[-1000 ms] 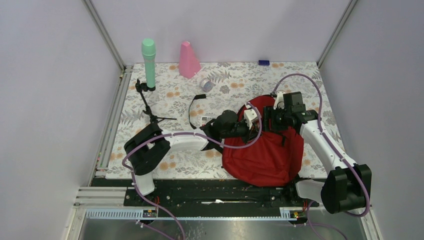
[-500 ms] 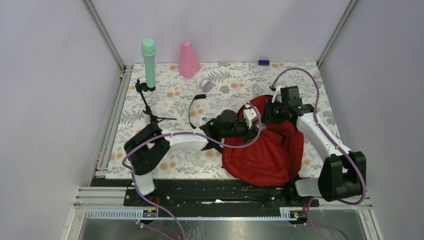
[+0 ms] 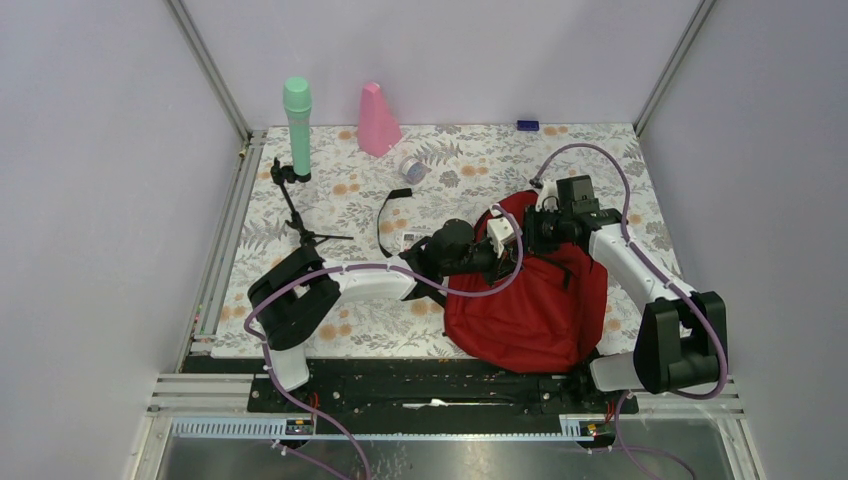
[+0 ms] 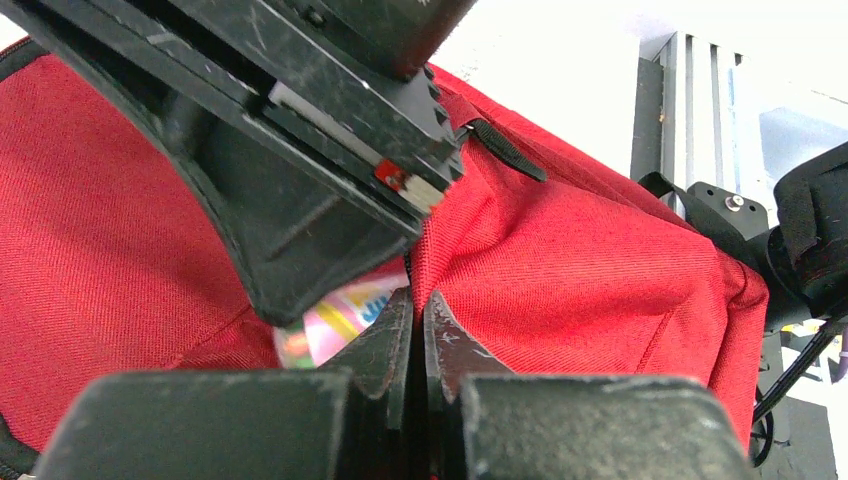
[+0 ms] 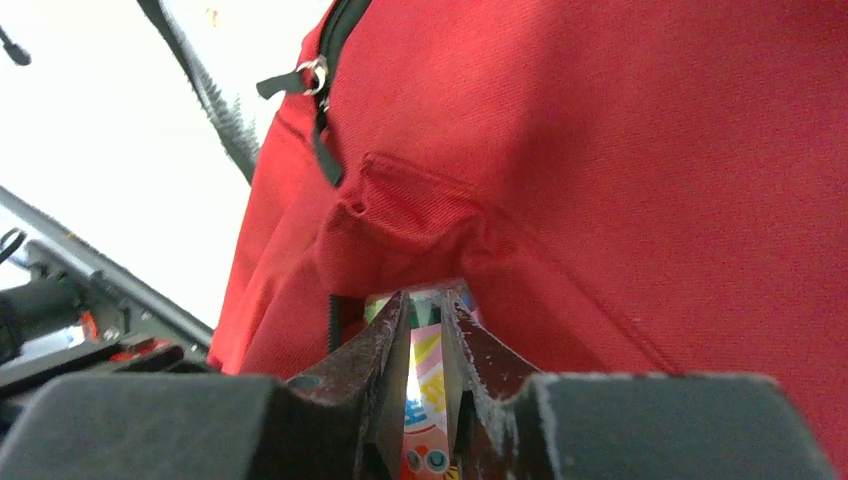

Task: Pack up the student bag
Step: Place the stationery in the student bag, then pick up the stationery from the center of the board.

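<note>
Top external view: the bag lies at five o'clock on the table. At the bag's opening, the left gripper has its fingers pressed together on a fold of red cloth. The right gripper pinches a colourful packet at the opening. Farther off, at eleven o'clock, stand a green bottle and a pink cone.
</note>
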Robot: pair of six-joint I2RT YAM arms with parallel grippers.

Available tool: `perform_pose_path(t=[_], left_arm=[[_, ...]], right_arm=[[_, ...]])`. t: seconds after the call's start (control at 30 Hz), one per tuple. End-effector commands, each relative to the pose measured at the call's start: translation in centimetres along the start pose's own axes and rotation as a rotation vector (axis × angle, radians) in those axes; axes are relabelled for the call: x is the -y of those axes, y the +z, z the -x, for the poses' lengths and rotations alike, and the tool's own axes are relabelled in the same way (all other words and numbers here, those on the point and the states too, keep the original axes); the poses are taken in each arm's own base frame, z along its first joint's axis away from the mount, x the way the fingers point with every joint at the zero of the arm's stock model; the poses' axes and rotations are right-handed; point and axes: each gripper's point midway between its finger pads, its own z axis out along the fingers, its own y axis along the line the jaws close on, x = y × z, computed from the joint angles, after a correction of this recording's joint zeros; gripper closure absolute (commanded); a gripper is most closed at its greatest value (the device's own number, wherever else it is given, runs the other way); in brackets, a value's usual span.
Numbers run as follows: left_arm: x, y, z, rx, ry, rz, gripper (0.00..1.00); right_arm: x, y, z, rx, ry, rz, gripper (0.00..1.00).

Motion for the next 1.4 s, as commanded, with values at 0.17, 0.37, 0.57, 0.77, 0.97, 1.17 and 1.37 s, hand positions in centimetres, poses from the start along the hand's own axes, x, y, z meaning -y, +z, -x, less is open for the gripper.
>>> perform_pose_path(t=[0.17, 0.37, 0.57, 0.77, 0.97, 1.17, 1.37], left_arm=[[-0.1, -0.5, 4.5, 0.113, 0.073, 0.014, 0.99], [-0.1, -0.6, 4.6, 0.109, 0.074, 0.019, 0.94], [-0.5, -1.2, 4.8, 0.101, 0.073, 0.053, 0.72], [-1.1, -3.0, 6.1, 0.130, 0.046, 0.129, 0.20], [-1.8, -6.1, 8.0, 0.160, 0.011, 0.235, 0.08], [-4.6, -9.3, 7.6, 0.090, -0.085, 0.374, 0.05], [-10.5, -13.9, 3.5, 0.004, -0.321, 0.633, 0.05]], right_arm=[[-4.2, -1.7, -7.6, -0.324, 0.127, 0.240, 0.73], [-4.5, -2.2, -5.6, -0.294, 0.095, 0.225, 0.64], [-4.2, -3.7, -0.8, -0.120, 0.049, 0.117, 0.49], [-3.2, -6.2, 3.3, 0.100, 0.028, -0.014, 0.39], [-2.5, -9.3, 5.6, 0.270, 0.010, -0.101, 0.33], [-1.4, -11.3, 7.1, 0.414, 0.022, -0.145, 0.25], [-1.7, -11.7, 7.9, 0.504, 0.052, -0.108, 0.21]])
